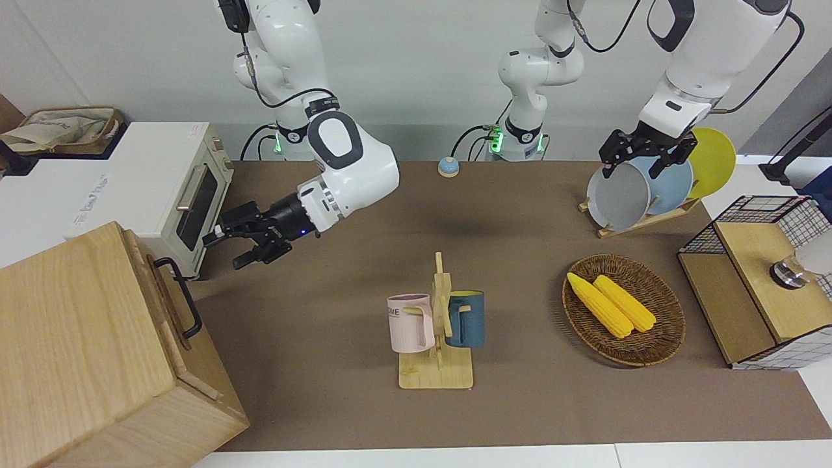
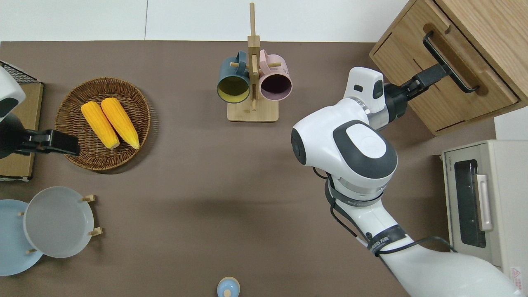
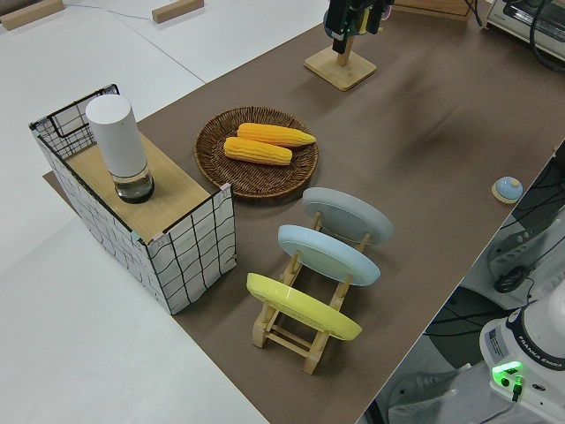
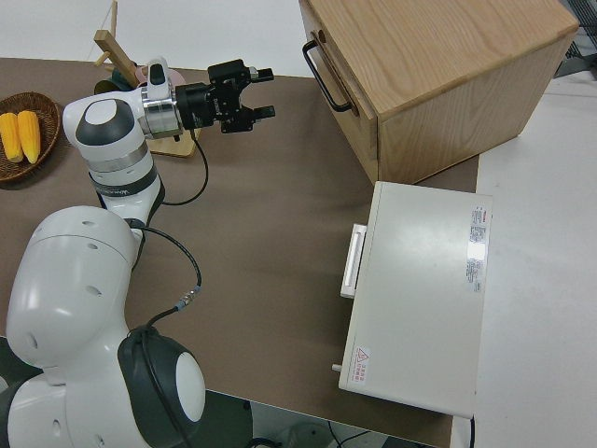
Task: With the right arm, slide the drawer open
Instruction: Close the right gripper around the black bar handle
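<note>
With its fingers spread, the right gripper (image 1: 227,246) nears the handle (image 1: 181,296) of the drawer (image 2: 447,78) at the right arm's end of the table, and a skewed approach could bump the bar rather than straddle it.

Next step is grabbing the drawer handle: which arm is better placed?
The right. The right gripper is open, pointing at the black handle of the drawer, short of it. The left arm is parked.
</note>
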